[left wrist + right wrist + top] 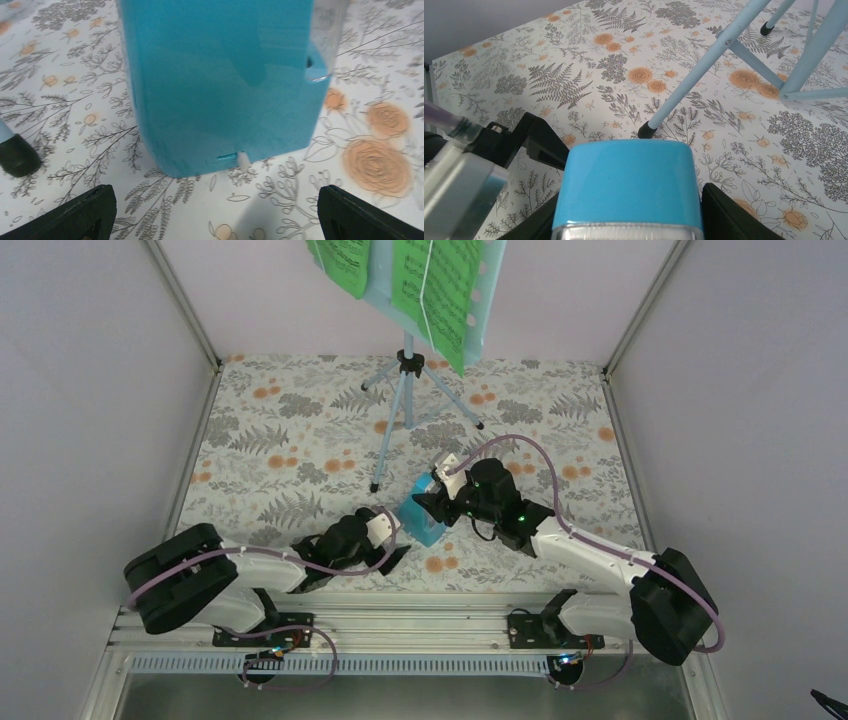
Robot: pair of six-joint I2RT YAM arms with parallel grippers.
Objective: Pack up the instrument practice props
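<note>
Two claws flank the metronome (upright on the table): right claw clamps its sides, left claw gapes empty just short of it.

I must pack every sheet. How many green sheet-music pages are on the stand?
2: left green page and right green page, both on the music stand desk. Others may hide underneath.

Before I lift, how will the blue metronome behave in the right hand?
The metronome looks like glossy hard plastic: probably stiff, possibly slippery in the right hand. Standing upright, it may tip rather than slide if nudged.
</note>
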